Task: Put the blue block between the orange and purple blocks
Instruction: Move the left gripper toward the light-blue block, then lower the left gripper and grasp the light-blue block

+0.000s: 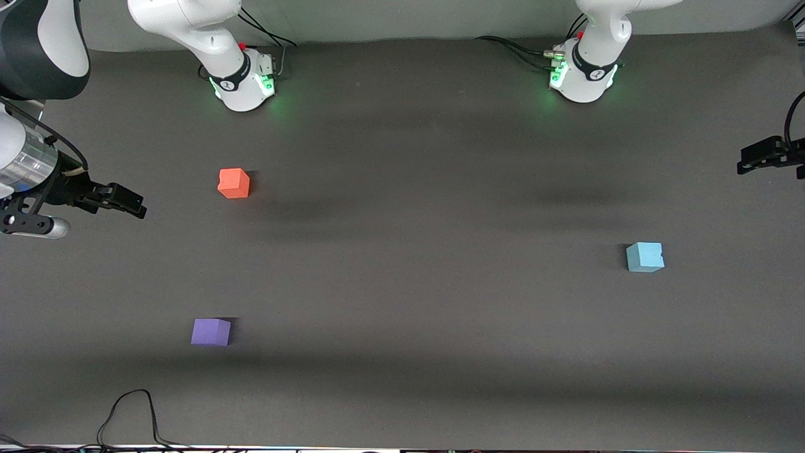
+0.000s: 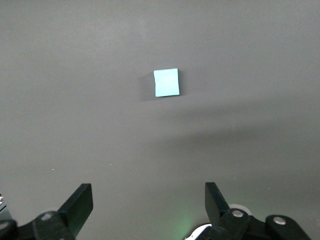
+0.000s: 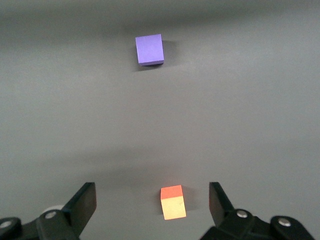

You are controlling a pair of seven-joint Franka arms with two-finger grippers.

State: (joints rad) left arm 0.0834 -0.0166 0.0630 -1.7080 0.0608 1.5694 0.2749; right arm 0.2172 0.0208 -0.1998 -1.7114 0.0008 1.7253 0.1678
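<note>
The light blue block (image 1: 644,257) sits on the dark table toward the left arm's end; it also shows in the left wrist view (image 2: 166,82). The orange block (image 1: 234,183) and the purple block (image 1: 210,331) sit toward the right arm's end, the purple one nearer the front camera. Both show in the right wrist view, orange (image 3: 173,202) and purple (image 3: 149,49). My left gripper (image 1: 748,162) (image 2: 148,197) is open and empty, raised over the table's left-arm end, apart from the blue block. My right gripper (image 1: 133,205) (image 3: 151,194) is open and empty, raised near the orange block.
The dark table mat (image 1: 415,283) spreads between the blocks. A black cable (image 1: 126,412) loops on the table at the edge nearest the front camera, toward the right arm's end. The two arm bases (image 1: 242,82) (image 1: 585,72) stand at the edge farthest from that camera.
</note>
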